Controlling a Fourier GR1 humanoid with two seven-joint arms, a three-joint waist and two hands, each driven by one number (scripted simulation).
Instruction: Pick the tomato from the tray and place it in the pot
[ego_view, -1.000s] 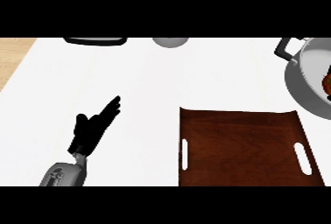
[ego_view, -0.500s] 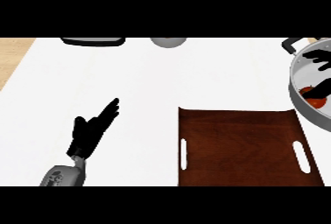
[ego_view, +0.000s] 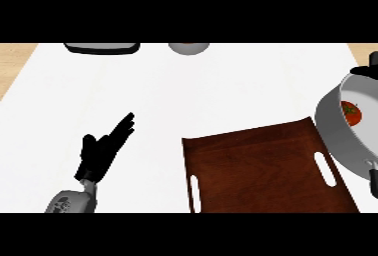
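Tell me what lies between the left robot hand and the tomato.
In the head view, the brown tray and the near wall of the pot lie between the left robot hand and the tomato.

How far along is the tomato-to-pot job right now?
Looks done: the red tomato lies inside the grey metal pot at the right edge, and the dark brown wooden tray holds nothing. Nothing is in hand: the left hand rests open on the white counter; the right hand is only partly in view. Nothing visibly remains.
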